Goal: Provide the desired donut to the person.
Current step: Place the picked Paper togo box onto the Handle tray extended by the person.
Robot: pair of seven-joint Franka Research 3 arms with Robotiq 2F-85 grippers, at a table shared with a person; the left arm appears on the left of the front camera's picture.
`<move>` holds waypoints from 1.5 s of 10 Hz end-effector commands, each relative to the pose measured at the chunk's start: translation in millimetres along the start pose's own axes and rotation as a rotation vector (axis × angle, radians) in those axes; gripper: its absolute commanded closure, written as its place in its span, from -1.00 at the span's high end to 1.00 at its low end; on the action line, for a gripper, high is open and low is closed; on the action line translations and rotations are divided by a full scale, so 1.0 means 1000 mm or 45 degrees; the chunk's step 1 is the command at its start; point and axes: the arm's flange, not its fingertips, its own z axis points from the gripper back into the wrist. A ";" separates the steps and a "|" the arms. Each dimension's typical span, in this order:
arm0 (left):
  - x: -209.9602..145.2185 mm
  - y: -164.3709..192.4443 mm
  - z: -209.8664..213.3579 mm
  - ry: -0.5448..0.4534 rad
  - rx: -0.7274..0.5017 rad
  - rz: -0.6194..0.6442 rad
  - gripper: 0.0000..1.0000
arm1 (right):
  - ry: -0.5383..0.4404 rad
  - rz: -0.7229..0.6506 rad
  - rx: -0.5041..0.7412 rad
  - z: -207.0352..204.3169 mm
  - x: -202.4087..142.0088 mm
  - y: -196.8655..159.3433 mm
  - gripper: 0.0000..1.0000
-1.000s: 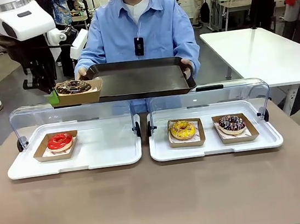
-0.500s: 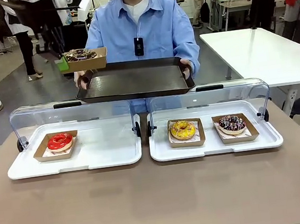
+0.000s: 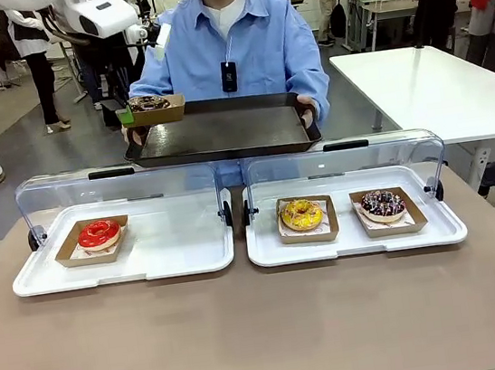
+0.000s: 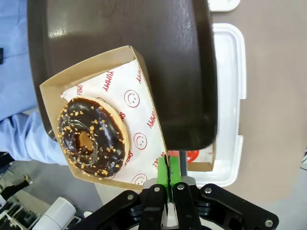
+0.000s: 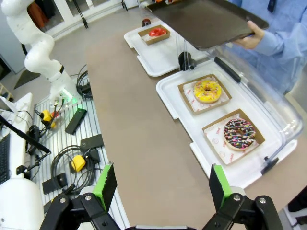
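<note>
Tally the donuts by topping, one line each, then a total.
Red-glazed donut: 1
Yellow-glazed donut: 1
Chocolate donut with coloured sprinkles: 1
Chocolate donut with nut crumbs, in the cardboard box pinched by the left gripper: 1
Total: 4

Red donut (image 3: 99, 232); yellow donut (image 3: 302, 214)

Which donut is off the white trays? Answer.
The chocolate nut-crumb donut, its box in the left jaws over the dark tray; red, yellow and sprinkled ones lie in white trays.
</note>
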 end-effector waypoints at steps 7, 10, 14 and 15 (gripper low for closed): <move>0.001 0.028 -0.034 -0.090 -0.077 -0.065 -0.98 | -0.025 0.022 0.009 0.000 0.000 -0.002 1.00; 0.000 0.027 -0.040 -0.125 -0.123 -0.070 -0.98 | -0.025 0.022 0.009 0.000 0.000 -0.002 1.00; 0.000 0.026 -0.040 -0.097 -0.148 -0.090 0.21 | -0.025 0.022 0.009 0.000 0.000 -0.002 1.00; 0.000 0.025 -0.040 -0.098 -0.147 -0.088 1.00 | -0.025 0.022 0.009 0.000 0.000 -0.002 1.00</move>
